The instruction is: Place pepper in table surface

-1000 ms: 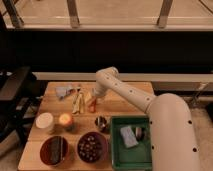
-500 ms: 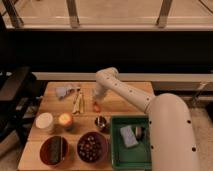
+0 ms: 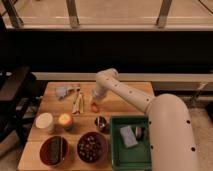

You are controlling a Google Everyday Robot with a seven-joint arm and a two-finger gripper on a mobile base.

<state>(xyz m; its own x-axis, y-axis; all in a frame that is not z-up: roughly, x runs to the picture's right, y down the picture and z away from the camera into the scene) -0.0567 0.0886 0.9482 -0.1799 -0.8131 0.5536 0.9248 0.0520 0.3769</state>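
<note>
The pepper (image 3: 94,106) is a small red-orange piece lying low at the table surface (image 3: 125,102), a light brown wooden top, near its middle. My gripper (image 3: 96,99) hangs straight down from the white arm, right over the pepper and touching or nearly touching it. I cannot tell whether the pepper rests on the wood or is still held.
Pale sticks (image 3: 78,102) lie just left of the pepper, with a grey-blue object (image 3: 63,91) behind them. In front are a white cup (image 3: 45,122), a round orange fruit (image 3: 65,120), a small dark cup (image 3: 101,123), two dark bowls (image 3: 54,150) (image 3: 91,146) and a green tray (image 3: 116,150) holding a sponge.
My gripper has dipped slightly lower toward the tabletop with the pepper under it. Everything else on the table has stayed put.
</note>
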